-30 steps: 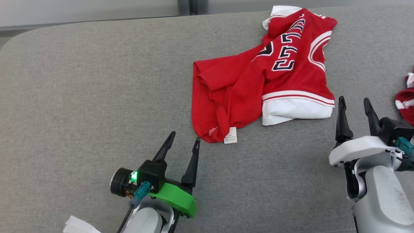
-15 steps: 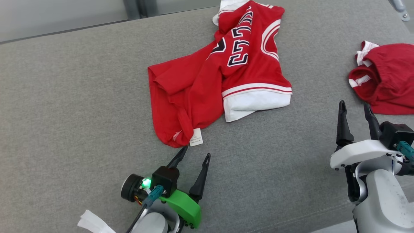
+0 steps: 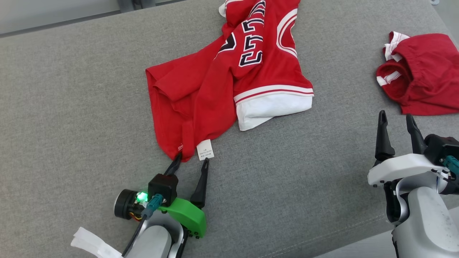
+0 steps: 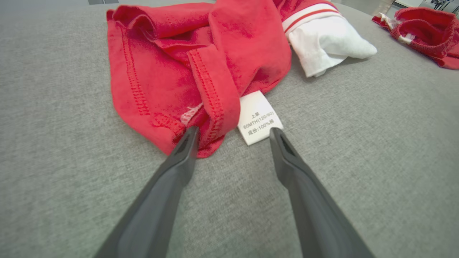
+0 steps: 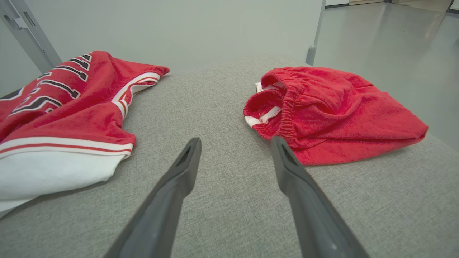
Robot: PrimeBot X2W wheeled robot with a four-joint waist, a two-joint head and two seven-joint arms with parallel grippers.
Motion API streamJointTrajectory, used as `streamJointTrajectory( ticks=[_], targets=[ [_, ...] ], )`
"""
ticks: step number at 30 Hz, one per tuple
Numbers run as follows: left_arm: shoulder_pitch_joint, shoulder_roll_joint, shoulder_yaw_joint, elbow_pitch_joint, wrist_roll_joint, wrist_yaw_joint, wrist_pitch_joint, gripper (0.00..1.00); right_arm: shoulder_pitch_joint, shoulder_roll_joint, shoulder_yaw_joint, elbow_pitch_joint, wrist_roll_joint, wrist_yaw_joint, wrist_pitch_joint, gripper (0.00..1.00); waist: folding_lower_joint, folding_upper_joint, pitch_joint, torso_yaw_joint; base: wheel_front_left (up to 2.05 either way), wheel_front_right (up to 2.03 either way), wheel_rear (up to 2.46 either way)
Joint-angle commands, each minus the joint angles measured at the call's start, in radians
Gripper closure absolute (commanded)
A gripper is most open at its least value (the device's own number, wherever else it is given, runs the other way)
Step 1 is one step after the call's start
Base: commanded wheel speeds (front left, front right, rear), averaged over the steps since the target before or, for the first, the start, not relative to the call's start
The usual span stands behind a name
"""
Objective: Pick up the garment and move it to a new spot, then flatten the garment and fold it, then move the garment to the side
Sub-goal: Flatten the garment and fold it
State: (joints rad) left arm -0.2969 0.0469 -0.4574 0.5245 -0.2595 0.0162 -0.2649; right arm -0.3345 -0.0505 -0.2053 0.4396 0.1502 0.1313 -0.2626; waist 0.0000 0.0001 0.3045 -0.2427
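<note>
The red jersey [image 3: 229,82] lies crumpled on the grey fabric-covered tabletop [image 3: 71,107], toward its far middle. It is bunched and partly doubled over itself, with dark block numerals showing on its upper part and a white panel [image 3: 272,109] sticking out on the right. Its nearest corner, a stitched red hem with a small white care label [image 3: 205,149] beside it, points at the robot. The left hand [image 3: 192,158] sits right at that corner with its fingers spread wide and nothing between them. In the left wrist view one fingertip meets the edge of the hem and the other stands just beside the label, so a pinch on the corner looks close but is not yet made. The right hand [image 3: 396,114], equally wide and empty, hovers well apart from the jersey, over bare tabletop near a second bundle, a pair of red shorts [image 3: 423,79] at the far right. By this showing the task is at its very start: the garment has not been lifted, and moving, flattening, folding and setting aside all remain.
</note>
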Motion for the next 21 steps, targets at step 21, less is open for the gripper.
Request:
streamJointTrajectory(
  ticks=[21],
  targets=[
    [-0.012, 0.007, 0.069, -0.007, -0.033, 0.012, 0.001, 0.21, -0.01, -0.001, 0.007, 0.018, 0.022, -0.001, -0.003, 0.0, 0.0, -0.0001, -0.009, 0.02, 0.0, 0.0, 0.0]
  ],
)
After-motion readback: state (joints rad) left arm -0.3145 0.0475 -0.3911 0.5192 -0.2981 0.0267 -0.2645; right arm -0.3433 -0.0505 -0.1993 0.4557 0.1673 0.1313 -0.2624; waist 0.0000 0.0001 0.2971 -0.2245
